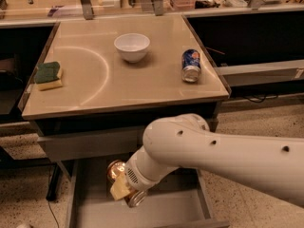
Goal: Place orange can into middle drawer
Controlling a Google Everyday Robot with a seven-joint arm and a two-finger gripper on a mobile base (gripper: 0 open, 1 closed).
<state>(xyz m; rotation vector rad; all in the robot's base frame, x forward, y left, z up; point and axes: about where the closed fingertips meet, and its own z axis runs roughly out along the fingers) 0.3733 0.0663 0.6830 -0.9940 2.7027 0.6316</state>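
The orange can [115, 171] is a shiny orange-gold can with silver ends. It is held in my gripper [124, 186] just above the floor of the open middle drawer [95, 212], at its left-centre. The gripper's yellowish fingers [119, 190] are shut around the can's wall. The can lies tilted, one end up and left, the other silver end [136, 200] down and right. My white arm reaches in from the right and hides much of the drawer's right part.
The tan countertop [104, 80] above holds a white bowl [131, 46], a blue can [191, 65] lying on its side, and a green-and-yellow sponge [48, 75]. A closed grey drawer front [85, 144] is above the open drawer. Speckled floor lies on both sides.
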